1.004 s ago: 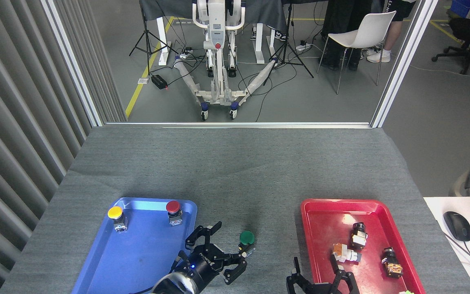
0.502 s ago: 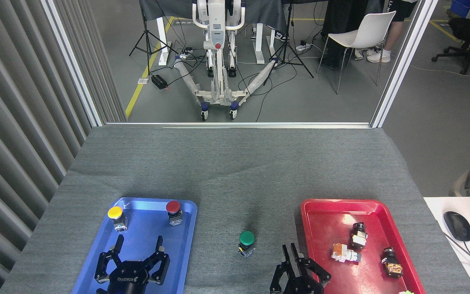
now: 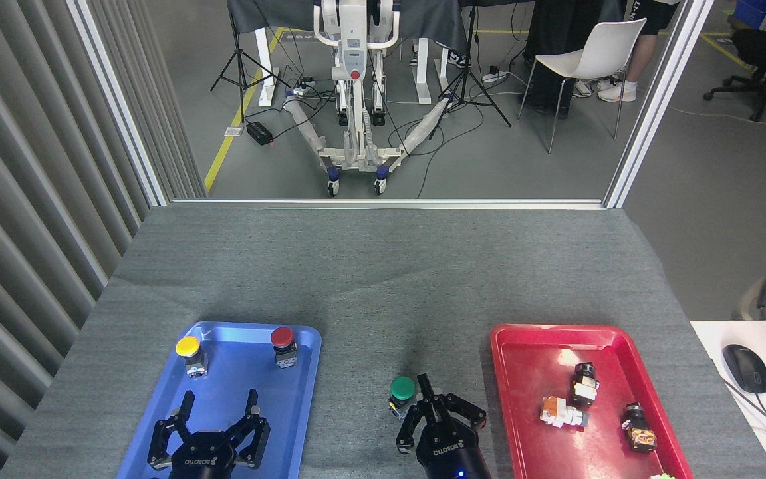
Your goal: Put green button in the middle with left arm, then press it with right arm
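We are in a robotics lab or test cell. Our landmark is the worktable covered in grey textured fabric. Just beyond its far edge an aluminium-framed opening looks onto a grey floor with yellow tape lines. Out there stand a white wheeled robot stand, black tripods among loose cables, a white plastic chair and a black office chair. Left of the table runs a grey ribbed wall panel. To its right sits a white desk with a black computer mouse. On the table lie a blue plastic tray and a red plastic tray of small electrical parts.
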`<state>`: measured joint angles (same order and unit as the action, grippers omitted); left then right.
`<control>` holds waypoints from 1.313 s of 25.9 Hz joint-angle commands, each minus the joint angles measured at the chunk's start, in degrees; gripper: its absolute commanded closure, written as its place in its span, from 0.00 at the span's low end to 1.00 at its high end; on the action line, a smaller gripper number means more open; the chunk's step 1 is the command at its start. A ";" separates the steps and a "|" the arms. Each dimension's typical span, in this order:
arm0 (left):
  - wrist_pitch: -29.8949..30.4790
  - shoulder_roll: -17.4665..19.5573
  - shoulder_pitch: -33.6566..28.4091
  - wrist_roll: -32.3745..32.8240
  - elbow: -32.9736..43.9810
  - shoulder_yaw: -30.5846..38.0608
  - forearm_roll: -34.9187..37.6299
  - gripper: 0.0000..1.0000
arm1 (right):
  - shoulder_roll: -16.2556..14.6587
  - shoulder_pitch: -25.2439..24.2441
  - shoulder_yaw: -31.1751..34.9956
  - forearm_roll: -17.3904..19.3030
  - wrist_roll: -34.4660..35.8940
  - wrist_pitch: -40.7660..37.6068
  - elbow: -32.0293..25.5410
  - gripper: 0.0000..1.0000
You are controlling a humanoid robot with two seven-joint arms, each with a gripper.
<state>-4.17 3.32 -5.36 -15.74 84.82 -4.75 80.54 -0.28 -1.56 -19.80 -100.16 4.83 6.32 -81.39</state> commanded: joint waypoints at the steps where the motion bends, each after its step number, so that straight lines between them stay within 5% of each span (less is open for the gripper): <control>1: 0.04 0.02 0.00 0.09 0.00 0.00 -0.03 0.01 | 0.63 2.62 -0.67 0.14 -0.35 0.27 4.92 1.00; 7: 0.04 0.11 -0.09 0.18 0.00 0.00 -0.30 0.01 | 2.48 7.63 -0.67 0.40 -0.44 0.27 11.60 1.00; 17: 0.04 -0.07 -0.88 0.62 1.93 0.00 -0.74 0.01 | 2.39 6.84 -0.76 0.14 -0.53 0.44 15.12 1.00; 24: -0.05 0.11 -4.13 1.24 8.00 -0.09 -0.91 0.01 | 2.65 6.49 0.12 0.84 0.27 2.02 12.75 1.00; 32: -0.14 0.37 -6.33 1.50 9.40 0.18 -1.00 0.01 | 1.86 6.22 0.12 6.55 0.53 4.05 5.98 0.99; 34: 0.04 0.28 -6.86 1.59 8.96 1.14 -1.26 0.01 | 1.34 5.78 0.82 6.73 0.79 4.13 5.71 0.66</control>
<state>-4.21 3.58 -11.65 -14.49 93.92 -4.42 79.50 1.76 4.67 -19.57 -94.13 5.28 10.27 -74.70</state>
